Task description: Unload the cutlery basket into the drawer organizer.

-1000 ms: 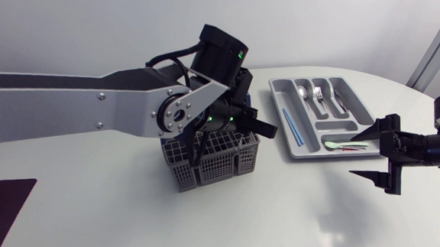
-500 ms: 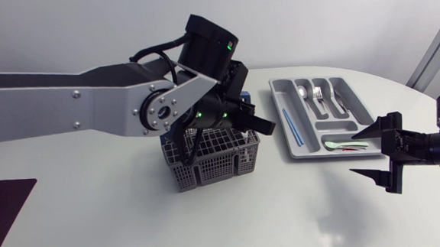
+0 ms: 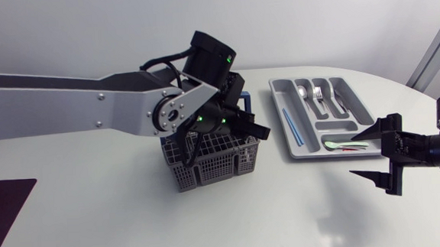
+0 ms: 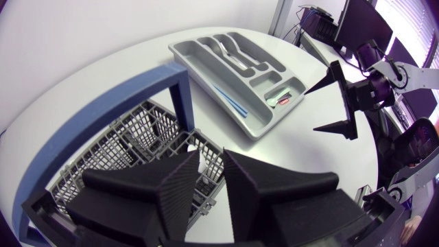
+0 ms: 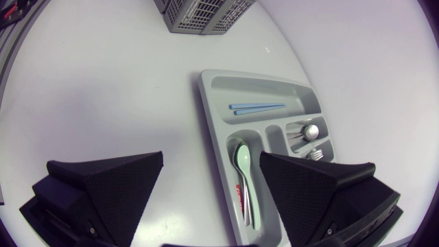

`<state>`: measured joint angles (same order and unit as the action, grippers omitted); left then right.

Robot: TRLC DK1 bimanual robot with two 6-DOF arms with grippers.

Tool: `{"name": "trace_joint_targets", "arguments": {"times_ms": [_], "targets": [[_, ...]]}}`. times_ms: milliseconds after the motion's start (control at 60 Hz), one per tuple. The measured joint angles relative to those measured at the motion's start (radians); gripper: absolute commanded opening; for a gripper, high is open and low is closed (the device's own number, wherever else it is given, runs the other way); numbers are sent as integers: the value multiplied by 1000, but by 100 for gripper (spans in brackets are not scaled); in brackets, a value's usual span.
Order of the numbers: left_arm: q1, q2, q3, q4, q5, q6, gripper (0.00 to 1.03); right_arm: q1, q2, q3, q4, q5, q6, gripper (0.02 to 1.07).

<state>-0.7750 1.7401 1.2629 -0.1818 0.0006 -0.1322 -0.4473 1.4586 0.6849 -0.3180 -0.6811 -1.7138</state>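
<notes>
Logging progress: drawer organizer (image 3: pixel 281 95) partly filled; left gripper (image 4: pixel 211 158), parted and empty, over the cutlery basket (image 3: pixel 215 164), whose contents I cannot see; right gripper (image 3: pixel 356 157) spread, empty.

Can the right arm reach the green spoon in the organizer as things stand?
Probably yes: the right tool is open and close beside the organizer, the green spoon lies uncovered in its nearest compartment, and nothing stands between them.

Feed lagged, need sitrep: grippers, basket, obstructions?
Left gripper low over cutlery basket, fingers narrowly apart, nothing seen held. Right gripper open, empty, beside drawer organizer. Nothing blocking.
</notes>
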Motion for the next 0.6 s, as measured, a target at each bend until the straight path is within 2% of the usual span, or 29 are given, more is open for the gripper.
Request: {"name": "trace_joint_targets", "arguments": {"times_ms": [83, 600], "targets": [[1, 23, 0, 0, 0, -3, 43, 0, 0, 0, 0, 0, -8, 103], [4, 48, 29, -1, -10, -6, 43, -14, 10, 0, 0, -3, -19, 103]]}}
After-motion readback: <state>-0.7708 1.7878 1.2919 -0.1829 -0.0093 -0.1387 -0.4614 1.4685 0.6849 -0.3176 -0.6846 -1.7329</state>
